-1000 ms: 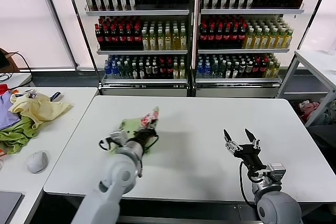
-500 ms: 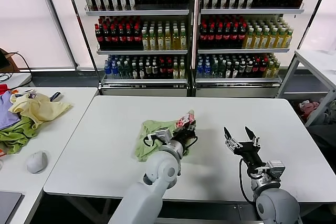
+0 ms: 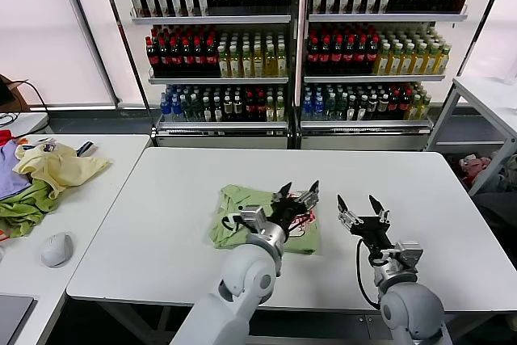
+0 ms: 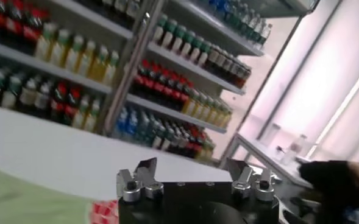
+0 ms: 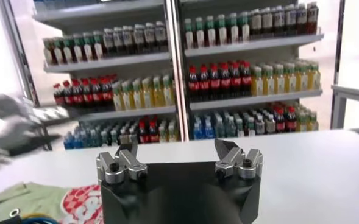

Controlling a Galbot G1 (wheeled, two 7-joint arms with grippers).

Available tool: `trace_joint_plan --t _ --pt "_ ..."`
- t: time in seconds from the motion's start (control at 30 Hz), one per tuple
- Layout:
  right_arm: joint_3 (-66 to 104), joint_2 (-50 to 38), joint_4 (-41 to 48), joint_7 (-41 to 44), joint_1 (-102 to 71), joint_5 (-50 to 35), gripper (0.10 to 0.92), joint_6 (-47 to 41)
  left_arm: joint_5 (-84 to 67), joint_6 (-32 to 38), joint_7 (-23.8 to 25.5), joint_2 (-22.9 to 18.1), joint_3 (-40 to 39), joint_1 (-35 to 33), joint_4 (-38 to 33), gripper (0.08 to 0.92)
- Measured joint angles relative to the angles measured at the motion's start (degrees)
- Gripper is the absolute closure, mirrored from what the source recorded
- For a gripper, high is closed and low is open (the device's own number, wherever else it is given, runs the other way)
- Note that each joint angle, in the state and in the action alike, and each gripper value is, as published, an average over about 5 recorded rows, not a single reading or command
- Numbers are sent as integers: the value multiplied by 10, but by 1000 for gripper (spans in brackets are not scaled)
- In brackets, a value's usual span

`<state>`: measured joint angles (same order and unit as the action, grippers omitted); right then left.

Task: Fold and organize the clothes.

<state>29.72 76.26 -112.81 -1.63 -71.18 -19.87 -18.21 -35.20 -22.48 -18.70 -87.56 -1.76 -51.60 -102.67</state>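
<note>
- The room's back is filled by shelves of bottles (image 3: 295,38), standing behind the white table (image 3: 404,175).
- A side table (image 3: 105,191) is seen to the left of the white table, carrying a heap of garments (image 3: 40,179) and a grey mouse (image 3: 57,249).
- The light green shirt (image 3: 242,204) is spread near the middle of the white table, its red print turned toward the right gripper.
- The left gripper (image 3: 297,194) is held over the shirt's print, fingers spread, nothing pinched.
- The right gripper (image 3: 359,204) is poised just beside the shirt, fingers likewise spread.
</note>
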Motion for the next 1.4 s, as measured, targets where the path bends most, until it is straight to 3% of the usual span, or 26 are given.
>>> trace_joint_plan --t 0.37,0.63,1.4 --pt "-82 45 65 -60 45 56 203 -45 115 32 14 84 61 -68 -66 177" --pt "-116 78 107 -90 70 86 224 -77 162 52 22 116 98 -118 -92 177" --pt "-115 49 177 -86 139 82 870 -93 192 62 26 143 146 -181 -128 177"
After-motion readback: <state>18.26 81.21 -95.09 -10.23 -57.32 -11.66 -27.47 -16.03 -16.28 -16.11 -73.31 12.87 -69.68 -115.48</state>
